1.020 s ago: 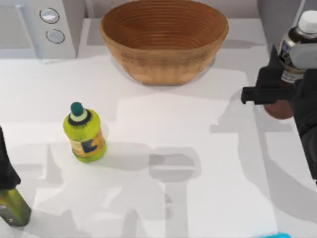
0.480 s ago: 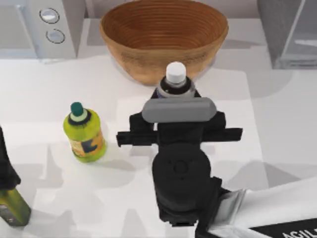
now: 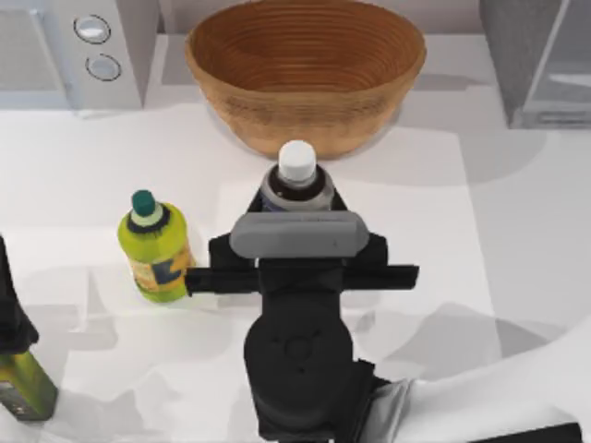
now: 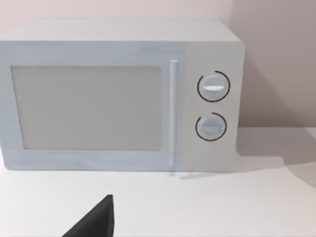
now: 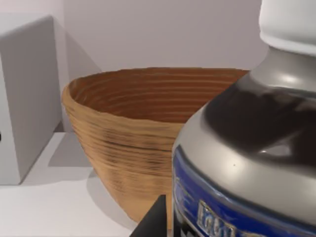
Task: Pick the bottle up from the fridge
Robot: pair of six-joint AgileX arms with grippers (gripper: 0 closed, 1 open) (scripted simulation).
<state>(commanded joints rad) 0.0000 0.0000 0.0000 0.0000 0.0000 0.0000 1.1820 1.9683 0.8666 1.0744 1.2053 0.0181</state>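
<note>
The right gripper [image 3: 297, 221] clamps the bottle [image 3: 297, 175] upright, cap up. The fridge [image 3: 540, 60] lies at two o'clock, well apart (left arm parked at eight).

Bottle [image 3: 297, 178]: white cap, grey-dark collar; right wrist view shows silver-grey shoulder, dark band, blue label with pale lettering.
Right gripper [image 3: 297, 208]: black, with a pale grey bar across it.
Basket bowl [image 3: 305, 69], far centre: tan-brown, ribbed with fine horizontal rings.
Yellow-green bottle [image 3: 157, 247], left: dark green cap, orange and dark blue label.
Olive bottle [image 3: 20, 378], near left: top hidden by the black left gripper.
Microwave [image 3: 69, 51], far left: light grey, white knobs ringed in black.
Fridge [image 3: 540, 60], far right: dark grey, paler front panel.
Table [image 3: 517, 240]: white.
</note>
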